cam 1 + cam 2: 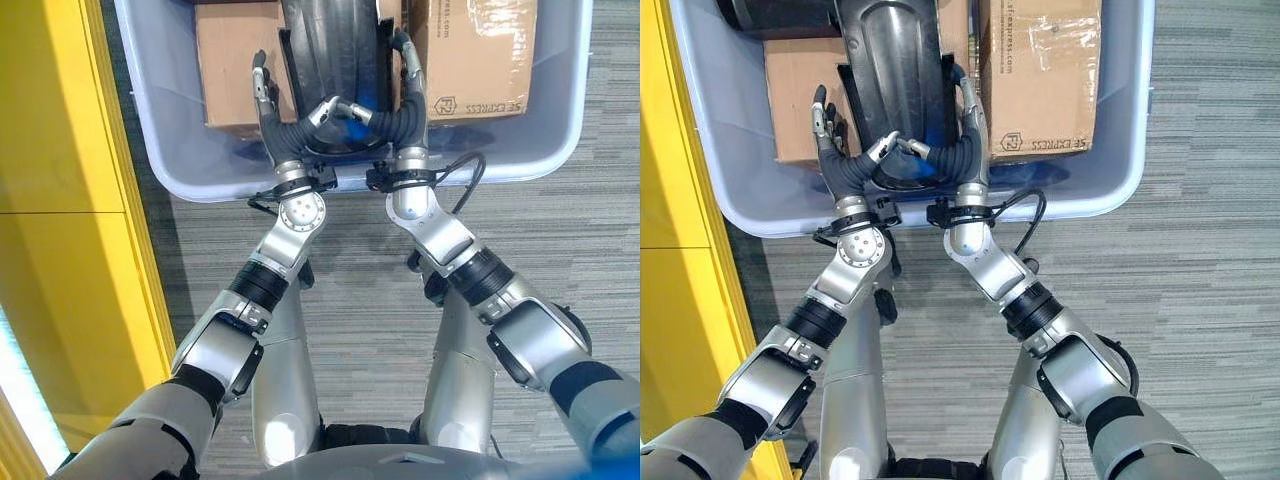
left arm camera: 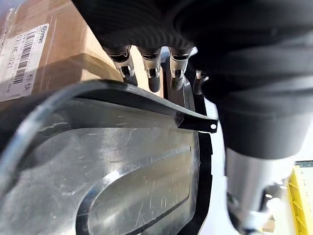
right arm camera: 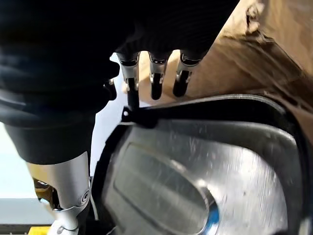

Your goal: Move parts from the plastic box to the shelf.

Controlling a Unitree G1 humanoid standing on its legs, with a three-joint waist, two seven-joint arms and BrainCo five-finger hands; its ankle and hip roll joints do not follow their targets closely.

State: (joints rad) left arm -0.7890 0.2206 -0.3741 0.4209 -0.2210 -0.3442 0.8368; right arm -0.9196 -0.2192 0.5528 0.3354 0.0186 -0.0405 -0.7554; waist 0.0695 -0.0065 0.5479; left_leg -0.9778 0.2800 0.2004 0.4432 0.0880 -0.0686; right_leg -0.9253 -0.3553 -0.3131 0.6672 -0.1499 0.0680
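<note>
A long black curved part [image 1: 335, 60] with a glossy inner face [image 2: 122, 161] lies in the grey-blue plastic box [image 1: 200, 185], between two cardboard boxes. My left hand [image 1: 278, 125] lies against its left side and my right hand [image 1: 408, 108] against its right side. Both hands are open. Their straight fingers [image 2: 151, 73] [image 3: 156, 83] run along the part's edges, and the thumbs bend inward and nearly meet over its near end. The part's far end runs out of sight at the top.
A brown cardboard box [image 1: 235, 60] sits left of the part and a larger one [image 1: 480, 55] right of it, both inside the plastic box. A tall yellow panel [image 1: 60, 200] stands close on the left. Grey striped carpet [image 1: 560, 230] spreads to the right.
</note>
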